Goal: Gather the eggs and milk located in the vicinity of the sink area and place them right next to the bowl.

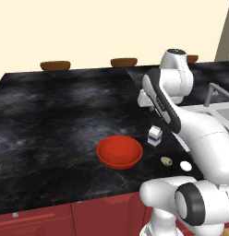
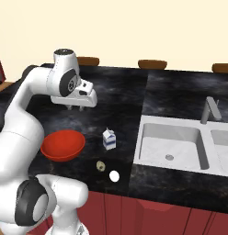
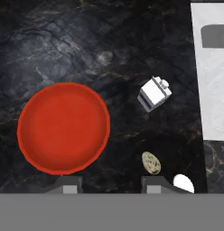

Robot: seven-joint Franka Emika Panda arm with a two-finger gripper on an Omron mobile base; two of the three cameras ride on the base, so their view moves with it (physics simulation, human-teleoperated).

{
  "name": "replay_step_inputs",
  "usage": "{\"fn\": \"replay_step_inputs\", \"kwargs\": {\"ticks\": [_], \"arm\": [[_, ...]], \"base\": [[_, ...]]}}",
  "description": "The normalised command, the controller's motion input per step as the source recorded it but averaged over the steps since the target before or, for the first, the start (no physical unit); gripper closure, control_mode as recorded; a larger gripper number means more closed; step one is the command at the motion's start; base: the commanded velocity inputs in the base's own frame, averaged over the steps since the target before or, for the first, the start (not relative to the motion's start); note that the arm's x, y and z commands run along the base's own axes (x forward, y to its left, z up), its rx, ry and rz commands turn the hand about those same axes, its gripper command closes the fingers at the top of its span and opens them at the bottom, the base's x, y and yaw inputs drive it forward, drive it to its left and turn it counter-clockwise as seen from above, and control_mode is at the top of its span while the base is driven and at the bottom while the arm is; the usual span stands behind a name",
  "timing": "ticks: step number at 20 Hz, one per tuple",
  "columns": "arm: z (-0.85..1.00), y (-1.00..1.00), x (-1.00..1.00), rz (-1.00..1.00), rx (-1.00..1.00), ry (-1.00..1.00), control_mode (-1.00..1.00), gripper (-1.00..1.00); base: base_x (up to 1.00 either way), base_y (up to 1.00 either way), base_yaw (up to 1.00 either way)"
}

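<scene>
Nearest counter edge we see white egg [image 2: 114, 176], then speckled egg [image 2: 101, 165] just beside it on bowl side. Both lie upon black counter [image 1: 51, 120], apart from each other, not touching bowl [image 1: 119, 151]. Milk [image 2: 109, 138] stands upright further back, between bowl and sink [image 2: 171, 147]. Our gripper [image 2: 75, 107] hangs high over counter behind bowl, jaws wide open, holding nothing. In hand view eggs lie low at right side, so we judge next move goes down and toward sink side.
</scene>
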Motion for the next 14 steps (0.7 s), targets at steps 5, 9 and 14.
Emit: {"fn": "replay_step_inputs", "kwargs": {"ticks": [5,9,14], "arm": [[-0.03,-0.02,-0.21,0.00,0.00,-0.06,-1.00,-1.00],[-0.29,-0.06,-0.41,0.00,-0.01,-0.19,-1.00,-1.00],[-0.41,-0.10,-0.30,0.00,-0.01,-0.07,-1.00,-1.00]], "base": [[0.00,0.00,0.00],[0.00,0.00,0.00],[0.00,0.00,0.00]]}}
